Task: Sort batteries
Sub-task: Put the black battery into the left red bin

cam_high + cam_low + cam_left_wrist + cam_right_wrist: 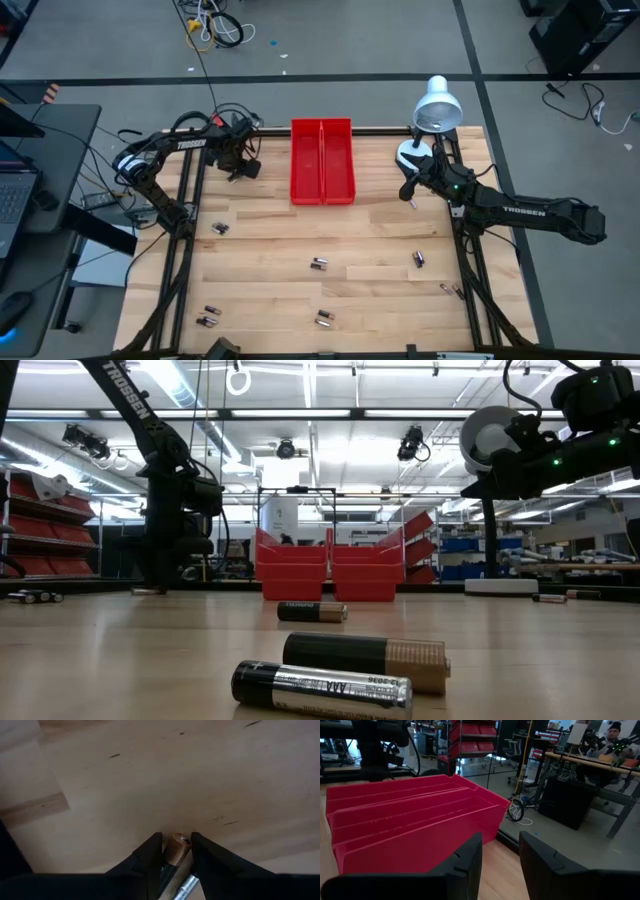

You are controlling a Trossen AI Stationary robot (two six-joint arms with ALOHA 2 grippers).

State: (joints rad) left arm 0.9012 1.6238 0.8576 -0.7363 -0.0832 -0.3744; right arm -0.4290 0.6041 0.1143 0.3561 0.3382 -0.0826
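My left gripper (237,170) points down at the table's far left, left of the red two-part bin (322,160), and is part open around a copper-ended battery (177,849). A silvery battery (185,887) lies right beside that one. Several more batteries lie loose on the wood: some (220,228) on the left, some (319,265) in the middle, some (419,259) on the right, others (208,317) near the front edge. My right gripper (410,192) hangs open just right of the bin, nothing between its fingers (470,860). My left gripper has the battery's copper end (176,851) between its two part-open fingers, which come from above and point down. The battery's dark body runs back between the fingers. The battery rests on the wood.
A white desk lamp (437,103) stands at the far right corner behind my right arm. The bin's red wall (420,815) fills the left of my right gripper's view. Two batteries (322,690) lie close to the low camera, another (312,611) farther back.
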